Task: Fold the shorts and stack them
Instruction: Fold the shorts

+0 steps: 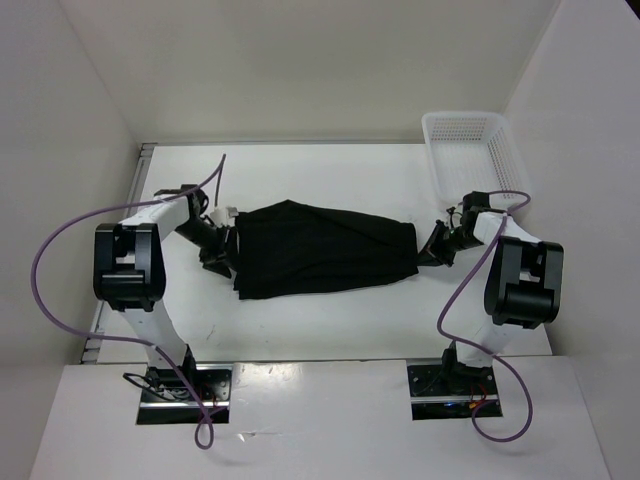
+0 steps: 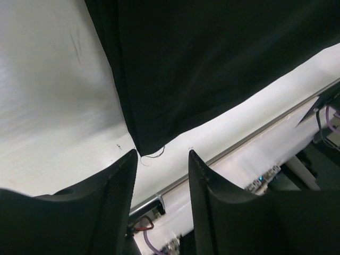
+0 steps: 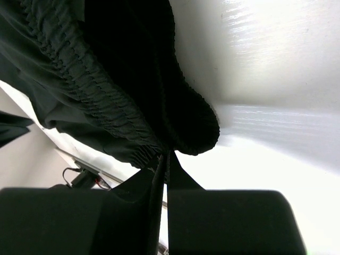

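The black shorts (image 1: 322, 250) lie spread across the middle of the white table (image 1: 330, 170), folded into a long shape. My left gripper (image 1: 224, 252) is at their left end. In the left wrist view it (image 2: 162, 159) is open and empty, and a hem corner of the shorts (image 2: 202, 58) with a loose thread hangs just beyond the fingertips. My right gripper (image 1: 432, 246) is at the right end. In the right wrist view it (image 3: 166, 158) is shut on the gathered elastic waistband of the shorts (image 3: 122, 79). No white label mark shows.
A white mesh basket (image 1: 440, 165) stands at the back right corner, just behind the right arm. White walls enclose the table on the left, back and right. Purple cables loop from both arms near the front edge.
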Robot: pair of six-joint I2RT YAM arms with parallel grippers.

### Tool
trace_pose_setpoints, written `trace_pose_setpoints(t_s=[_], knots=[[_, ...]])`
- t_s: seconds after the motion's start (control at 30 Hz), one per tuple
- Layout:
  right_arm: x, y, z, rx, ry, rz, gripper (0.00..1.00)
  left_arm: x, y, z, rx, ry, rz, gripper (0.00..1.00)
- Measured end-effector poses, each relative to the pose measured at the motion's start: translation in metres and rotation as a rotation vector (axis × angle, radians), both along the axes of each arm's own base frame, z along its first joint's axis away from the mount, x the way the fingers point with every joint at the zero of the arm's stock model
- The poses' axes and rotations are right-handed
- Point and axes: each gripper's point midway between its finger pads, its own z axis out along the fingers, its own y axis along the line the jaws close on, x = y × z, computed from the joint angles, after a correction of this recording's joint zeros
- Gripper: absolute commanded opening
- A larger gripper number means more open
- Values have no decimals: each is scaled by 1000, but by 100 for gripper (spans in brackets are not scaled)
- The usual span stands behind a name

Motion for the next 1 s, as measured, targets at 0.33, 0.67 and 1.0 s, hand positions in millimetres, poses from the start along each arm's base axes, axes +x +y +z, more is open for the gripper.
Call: trace_pose_setpoints(t_s=[0.33,0.67,1.0], knots=[[-1,2,-4,14,14,4,6,-18,-11,-19,-4,91,-38,49],[-1,3,-3,22,13,6,6,-22,-14,-29,14,115,-60,16],[-1,3,-2,23,11,8,0,-17,-15,-30,9,90,-60,0]])
